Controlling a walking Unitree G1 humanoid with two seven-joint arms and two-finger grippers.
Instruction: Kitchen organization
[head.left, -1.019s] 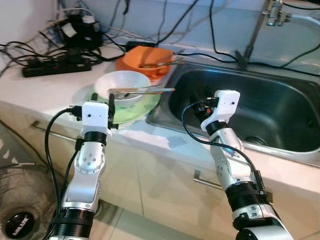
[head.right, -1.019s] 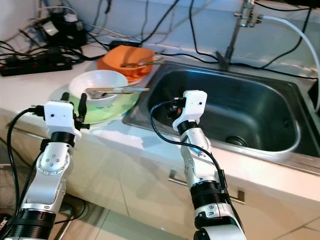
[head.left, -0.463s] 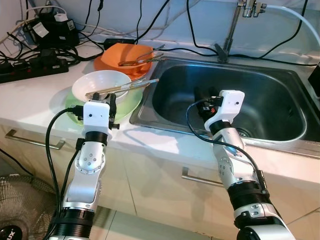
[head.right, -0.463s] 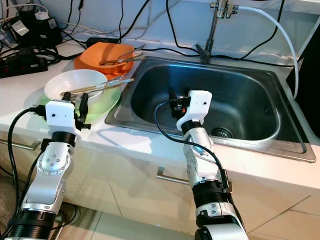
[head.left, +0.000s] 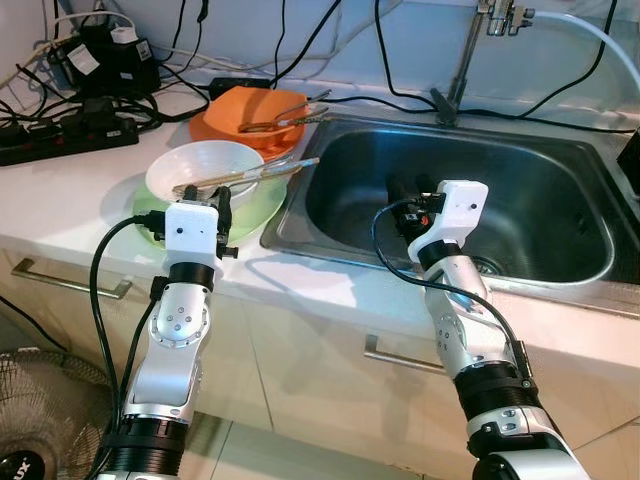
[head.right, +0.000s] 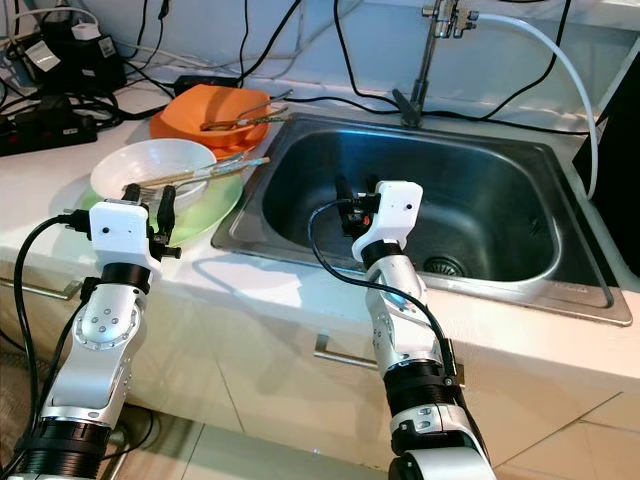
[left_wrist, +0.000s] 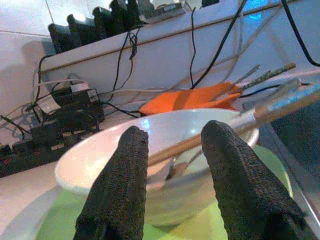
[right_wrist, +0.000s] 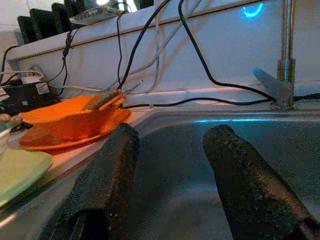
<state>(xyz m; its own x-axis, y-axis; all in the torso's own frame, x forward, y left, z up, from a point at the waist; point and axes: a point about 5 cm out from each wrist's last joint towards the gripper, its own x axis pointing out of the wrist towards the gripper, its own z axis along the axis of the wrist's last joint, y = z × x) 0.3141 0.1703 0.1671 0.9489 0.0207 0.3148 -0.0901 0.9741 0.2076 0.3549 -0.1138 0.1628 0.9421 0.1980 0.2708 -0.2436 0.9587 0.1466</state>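
Round white bowl (head.left: 205, 170), steel sink (head.left: 560, 215)

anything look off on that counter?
Yes. A black power strip and tangled black cables lie on the white counter beside the steel sink. Wooden chopsticks on the white bowl jut past its rim towards the basin.

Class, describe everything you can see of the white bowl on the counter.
The white bowl is round, glossy, ceramic-looking, and stands upright on a pale green plate left of the steel sink. Chopsticks lie across its rim, pointing toward the sink, and a fork rests inside. The left gripper, fingers open, hovers just in front without touching it.
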